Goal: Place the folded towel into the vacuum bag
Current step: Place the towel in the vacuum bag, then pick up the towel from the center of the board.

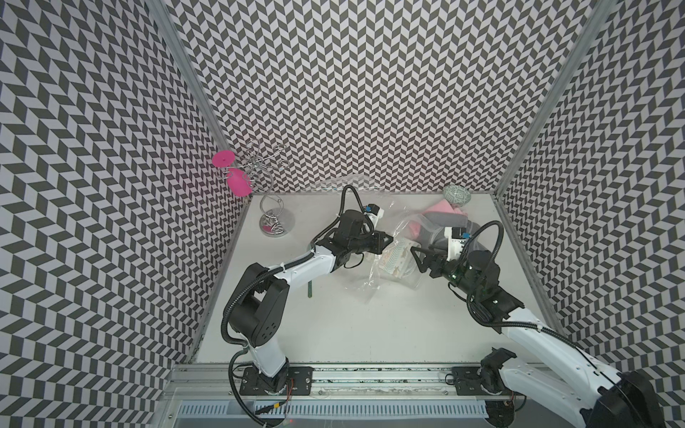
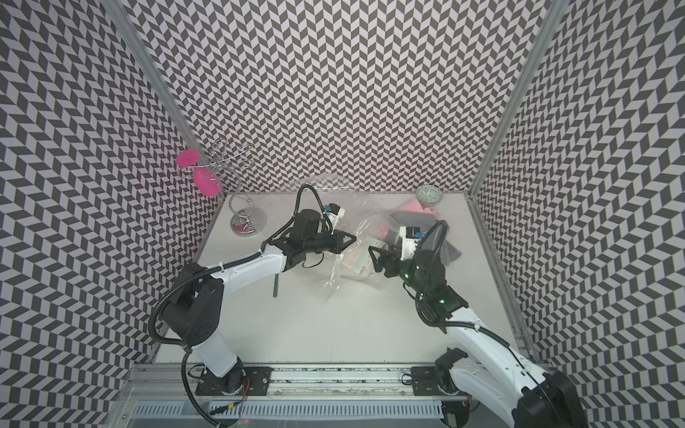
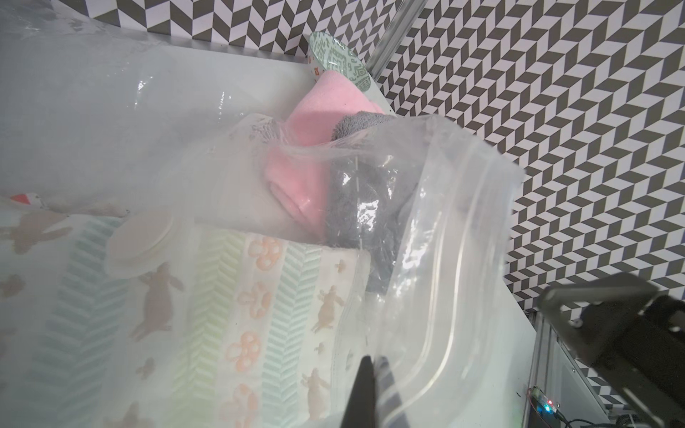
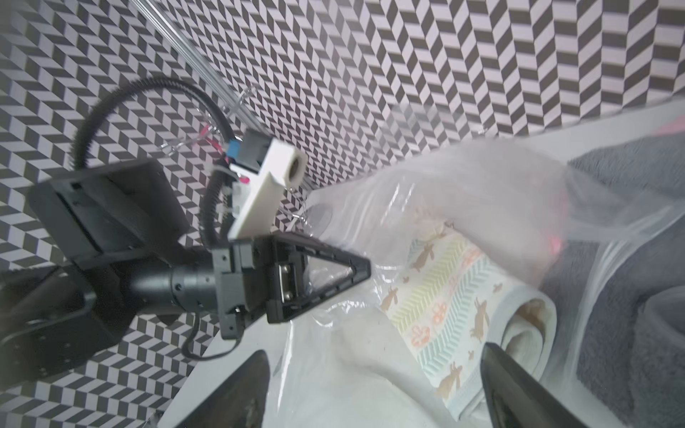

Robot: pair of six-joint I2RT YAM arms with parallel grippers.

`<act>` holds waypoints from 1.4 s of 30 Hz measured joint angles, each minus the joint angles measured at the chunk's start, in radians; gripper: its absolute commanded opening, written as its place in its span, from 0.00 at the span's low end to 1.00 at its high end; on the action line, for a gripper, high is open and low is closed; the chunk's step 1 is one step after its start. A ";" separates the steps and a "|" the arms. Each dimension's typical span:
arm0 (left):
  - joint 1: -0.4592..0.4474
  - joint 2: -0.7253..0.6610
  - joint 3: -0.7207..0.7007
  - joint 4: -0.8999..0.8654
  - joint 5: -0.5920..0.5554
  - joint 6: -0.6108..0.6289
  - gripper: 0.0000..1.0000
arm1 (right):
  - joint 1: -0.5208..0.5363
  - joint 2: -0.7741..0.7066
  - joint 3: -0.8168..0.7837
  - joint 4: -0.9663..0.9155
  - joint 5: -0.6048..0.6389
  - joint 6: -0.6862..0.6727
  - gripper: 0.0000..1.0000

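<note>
The only marks that might be writing are small orange ones on the outer wall of the patterned bowl (image 3: 337, 55), and they are too blurred for me to read.

The vacuum bag (image 1: 370, 285) lies crumpled on the tabletop (image 1: 352, 326) between my two arms, its clear plastic glossy and creased. Inside it lies the folded towel (image 3: 241, 315), pale and printed with brown rabbits, orange flower shapes and green and yellow chevron stripes. From my left wrist I see it through the bag's upper face, right under the round white valve cap (image 3: 141, 244).

My left tool (image 3: 370, 365) is clenched on the bag's plastic at the edge of its mouth. My right tool (image 4: 374, 352) is released, its two fingers spread wide at the bag's mouth with the towel's rolled end beyond the tip of the right-hand one. I cannot tell whether either finger touches the towel.

Just beyond the bag's mouth a pink towel (image 3: 318, 111) and a grey towel (image 4: 630, 166) lie heaped together. The bag's plastic drapes over part of both, and I cannot tell whether they are inside it. The bowl stands past them, farther from the bag, and its inside shows its green-and-white pattern.
</note>
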 measured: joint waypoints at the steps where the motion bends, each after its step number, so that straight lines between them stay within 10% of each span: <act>1: 0.000 0.000 0.000 0.000 0.000 0.000 0.00 | -0.012 0.000 0.025 -0.013 0.021 -0.008 0.89; 10: 0.000 0.000 0.000 0.000 0.000 -0.003 0.00 | -0.369 0.157 0.172 -0.131 0.090 0.032 0.93; 27: 0.002 -0.013 0.000 -0.015 -0.001 0.028 0.00 | -0.602 0.658 0.479 -0.391 -0.045 0.078 0.95; 42: 0.035 -0.027 -0.005 -0.030 -0.003 0.033 0.00 | -0.489 0.761 0.606 -0.470 -0.084 -0.028 1.00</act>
